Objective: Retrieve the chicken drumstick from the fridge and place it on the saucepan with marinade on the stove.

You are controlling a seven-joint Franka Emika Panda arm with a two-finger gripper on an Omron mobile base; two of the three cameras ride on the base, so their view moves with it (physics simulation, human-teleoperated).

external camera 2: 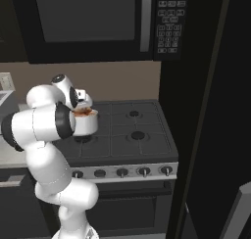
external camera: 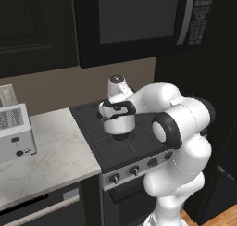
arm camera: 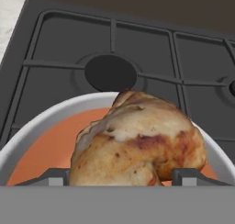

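The tool (arm camera: 117,173) hung over the saucepan with marinade (arm camera: 41,126) on the stove (arm camera: 59,44), jaws closed on the chicken drumstick (arm camera: 137,142) (microwave (external camera 2: 88,22) keypad writing unreadable).

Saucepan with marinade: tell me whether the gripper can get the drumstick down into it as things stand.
Probably yes. The gripper holds the chicken drumstick directly over the saucepan with marinade on the stove, and nothing lies between them.

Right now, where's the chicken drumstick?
In the hand view, the chicken drumstick sits between the gripper fingertips, directly over the orange marinade in the saucepan, on the stove.
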